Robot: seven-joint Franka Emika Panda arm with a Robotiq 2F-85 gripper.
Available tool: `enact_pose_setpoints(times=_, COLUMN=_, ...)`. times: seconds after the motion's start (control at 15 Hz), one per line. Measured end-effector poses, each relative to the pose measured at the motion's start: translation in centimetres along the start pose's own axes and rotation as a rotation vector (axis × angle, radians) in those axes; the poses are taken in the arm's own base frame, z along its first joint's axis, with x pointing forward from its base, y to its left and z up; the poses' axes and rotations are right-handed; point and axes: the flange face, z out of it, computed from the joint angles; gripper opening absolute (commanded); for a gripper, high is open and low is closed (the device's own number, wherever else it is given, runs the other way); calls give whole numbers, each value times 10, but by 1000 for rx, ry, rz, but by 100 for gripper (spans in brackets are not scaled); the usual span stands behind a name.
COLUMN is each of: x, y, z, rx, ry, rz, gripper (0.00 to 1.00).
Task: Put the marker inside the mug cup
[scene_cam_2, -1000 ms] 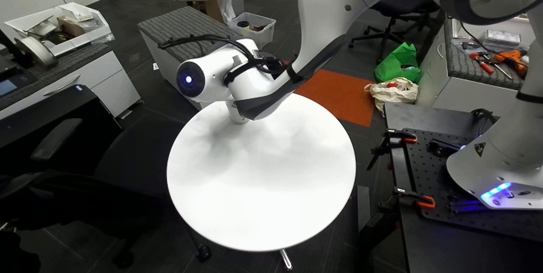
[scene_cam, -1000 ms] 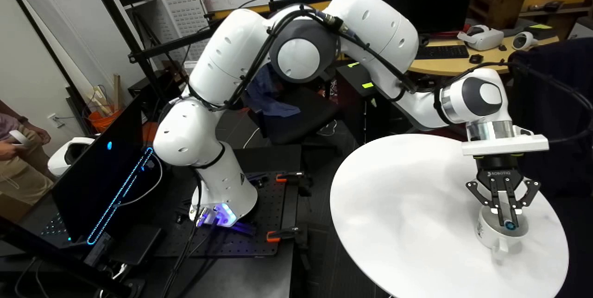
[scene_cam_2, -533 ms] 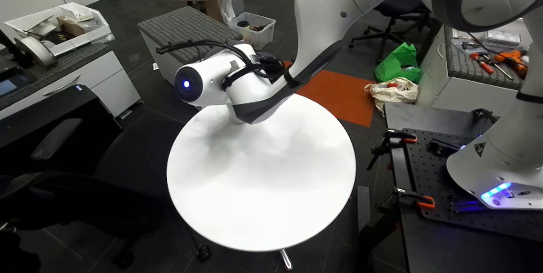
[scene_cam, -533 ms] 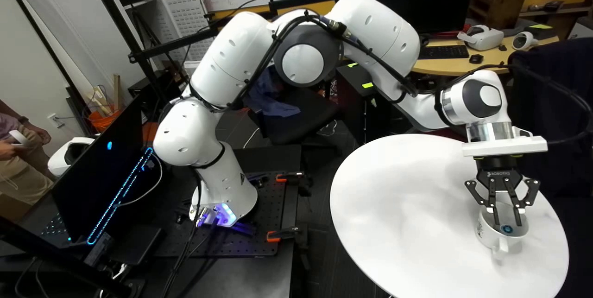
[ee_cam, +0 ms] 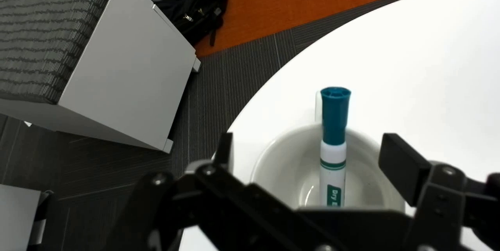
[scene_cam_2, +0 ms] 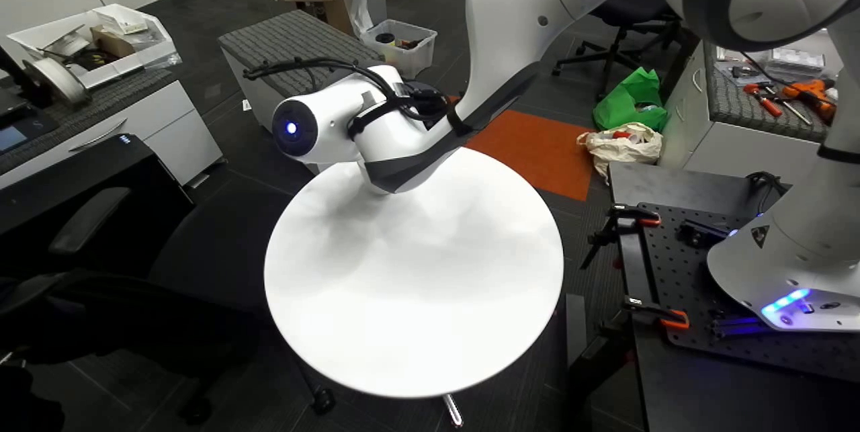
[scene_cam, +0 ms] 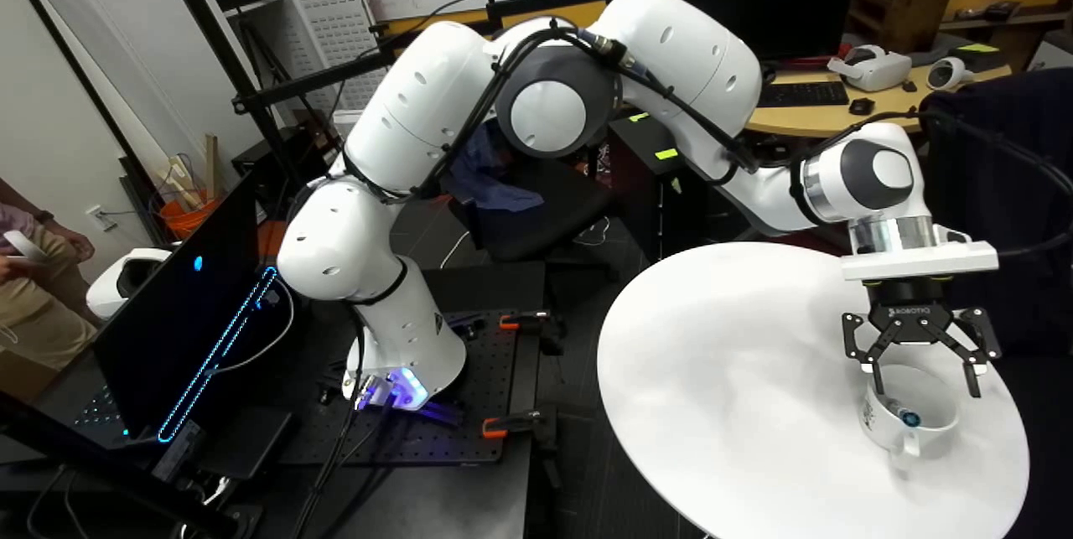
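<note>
1. Inside the mug cup (ee_cam: 287, 161), your wrist view shows the marker (ee_cam: 334, 118), lower end hidden; your fingers (ee_cam: 402, 167) are spread.
2. In an exterior view, its teal end (scene_cam: 910, 419) shows, tilted.
3. In an exterior view, your arm (scene_cam_2: 396, 140) hides marker and fingers.

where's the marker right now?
In the wrist view, right of centre: the marker leans inside the mug, teal end up, seen between the spread jaws of the open pincer.
</note>
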Motion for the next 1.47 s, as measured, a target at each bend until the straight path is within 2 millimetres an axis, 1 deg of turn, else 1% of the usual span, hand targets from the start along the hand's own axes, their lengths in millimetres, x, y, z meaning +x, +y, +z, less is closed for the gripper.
enact_pose_setpoints(times=0.27, x=-9, y=9, z=-6, rx=-8, ry=-4, rz=21, gripper=100)
enact_pose_setpoints(times=0.47, x=-24, y=20, z=-20, rx=-23, ry=-1, rz=59, gripper=100)
enact_pose_setpoints(times=0.67, x=-47, y=33, z=-45, rx=-44, ry=18, rz=151, gripper=100)
enact_pose_setpoints(times=0.8, x=-64, y=38, z=-67, rx=-39, ry=53, rz=247, gripper=100)
enact_pose_setpoints(times=1.0, x=-87, y=41, z=-102, rx=-39, ry=146, rz=375, gripper=100)
enact_pose_setpoints(times=1.2, x=-103, y=38, z=-129, rx=-60, ry=266, rz=489, gripper=100)
enact_pose_setpoints(times=1.47, x=-112, y=24, z=-150, rx=-58, ry=463, rz=599, gripper=100)
